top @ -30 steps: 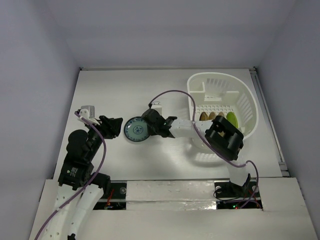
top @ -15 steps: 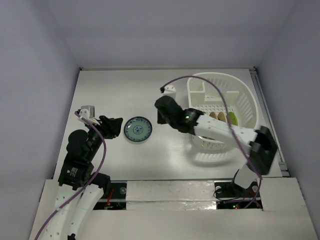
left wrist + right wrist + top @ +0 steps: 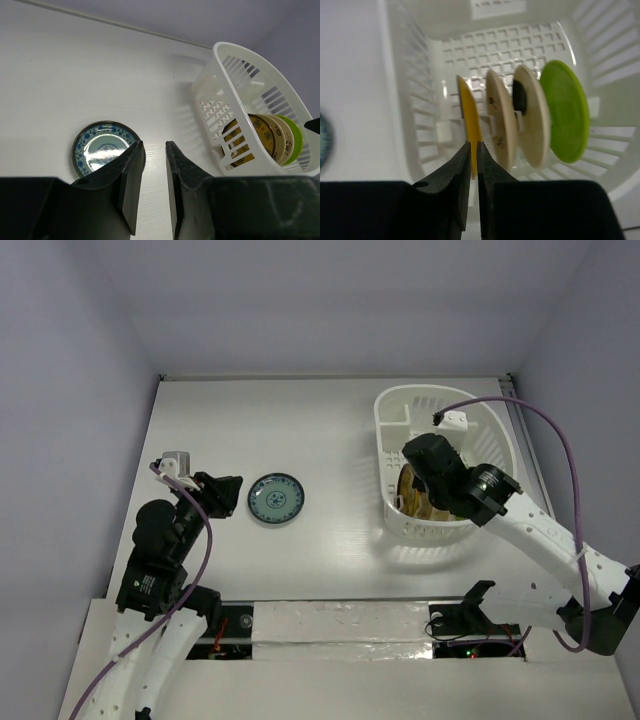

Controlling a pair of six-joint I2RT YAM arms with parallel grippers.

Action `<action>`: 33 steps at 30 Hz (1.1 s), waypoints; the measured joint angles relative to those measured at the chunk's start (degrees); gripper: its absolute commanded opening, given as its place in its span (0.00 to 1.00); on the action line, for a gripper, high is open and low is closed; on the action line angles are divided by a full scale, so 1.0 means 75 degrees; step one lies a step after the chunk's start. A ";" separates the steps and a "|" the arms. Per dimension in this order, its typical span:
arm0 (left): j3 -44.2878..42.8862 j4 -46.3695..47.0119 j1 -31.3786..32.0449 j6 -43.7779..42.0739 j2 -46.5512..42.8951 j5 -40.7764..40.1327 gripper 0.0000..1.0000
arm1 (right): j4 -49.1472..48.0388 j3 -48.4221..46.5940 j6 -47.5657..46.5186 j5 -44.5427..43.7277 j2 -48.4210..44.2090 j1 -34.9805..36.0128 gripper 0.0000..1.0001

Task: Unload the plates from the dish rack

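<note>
The white dish rack [image 3: 446,391] stands at the table's right. In the right wrist view several plates stand on edge in it [image 3: 495,50]: mustard-brown [image 3: 469,112], cream with specks [image 3: 500,120], tan [image 3: 534,120] and lime green [image 3: 565,110]. The teal-blue plate [image 3: 276,499] lies flat on the table, left of centre. My right gripper [image 3: 473,143] hangs over the rack, empty and shut to a thin slit in line with the mustard plate's edge. My left gripper [image 3: 228,495] sits just left of the teal plate [image 3: 97,152], empty and narrowly open [image 3: 155,144].
Pale walls close the table in on the left, back and right. A metal rail [image 3: 540,485] runs along the table's right edge beside the rack. The right arm's purple cable [image 3: 560,440] loops over the rack's right side. The rack's small inner compartment [image 3: 400,415] is at its far left.
My right arm let go of the teal plate on the table, lifted off it and swung right to the rack. The left arm has not moved.
</note>
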State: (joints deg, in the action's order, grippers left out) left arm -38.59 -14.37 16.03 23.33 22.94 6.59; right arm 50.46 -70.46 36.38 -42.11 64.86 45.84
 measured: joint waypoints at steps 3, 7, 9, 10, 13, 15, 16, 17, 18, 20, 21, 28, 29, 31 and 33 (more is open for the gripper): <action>0.0000 0.0000 0.0000 0.0003 -0.0026 0.0017 0.22 | 0.0495 0.0201 -0.0015 0.0050 0.0017 -0.0423 0.36; 0.0000 0.0000 0.0000 0.0015 -0.0082 0.0035 0.23 | 0.0752 0.0248 -0.0090 0.0125 0.0291 -0.0828 0.39; 0.0000 0.0000 0.0000 0.0017 -0.0093 0.0038 0.23 | 0.0731 0.0265 -0.0175 0.0219 0.0481 -0.1023 0.39; 0.0000 0.0000 0.0000 0.0017 -0.0093 0.0041 0.24 | 0.0702 0.0283 -0.0251 0.0300 0.0577 -0.1180 0.39; 0.0000 0.0003 0.0000 0.0017 -0.0096 0.0067 0.24 | 0.0592 0.0321 -0.0460 0.0466 0.0790 -0.1571 0.37; 0.0000 0.0003 0.0000 0.0017 -0.0096 0.0070 0.25 | 0.0545 0.0326 -0.0568 0.0507 0.0979 -0.1740 0.35; 0.0000 0.0003 0.0000 0.0017 -0.0096 0.0070 0.25 | 0.0504 0.0341 -0.0632 0.0542 0.1084 -0.1778 0.35; 0.0000 0.0003 0.0000 0.0017 -0.0099 0.0073 0.25 | 0.0431 0.0367 -0.0676 0.0592 0.1174 -0.1804 0.35; 0.0000 0.0000 0.0000 0.0017 -0.0108 0.0073 0.25 | 0.0373 0.0393 -0.0717 0.0647 0.1276 -0.1813 0.34; 0.0000 0.0000 0.0000 0.0017 -0.0134 0.0073 0.25 | 0.0303 0.0428 -0.0784 0.0749 0.1419 -0.1813 0.34; 0.0000 0.0003 0.0000 0.0017 -0.0154 0.0073 0.25 | 0.0242 0.0460 -0.0816 0.0790 0.1454 -0.1813 0.34; 0.0000 0.0003 0.0000 0.0017 -0.0189 0.0073 0.25 | 0.0181 0.0519 -0.0947 0.0822 0.1658 -0.1813 0.26; 0.0000 0.0003 0.0000 0.0017 -0.0192 0.0073 0.25 | 0.0181 0.0519 -0.0956 0.0813 0.1705 -0.1813 0.24; 0.0000 0.0000 0.0000 0.0017 -0.0207 0.0073 0.25 | 0.0189 0.0519 -0.1008 0.0749 0.1781 -0.1813 0.19; 0.0000 0.0000 0.0000 0.0017 -0.0239 0.0073 0.25 | 0.0259 0.0493 -0.1102 0.0603 0.1824 -0.1813 0.16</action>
State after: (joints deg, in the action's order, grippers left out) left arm -38.59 -14.37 16.03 23.46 21.15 7.14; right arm 52.40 -66.76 28.12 -37.58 78.54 32.25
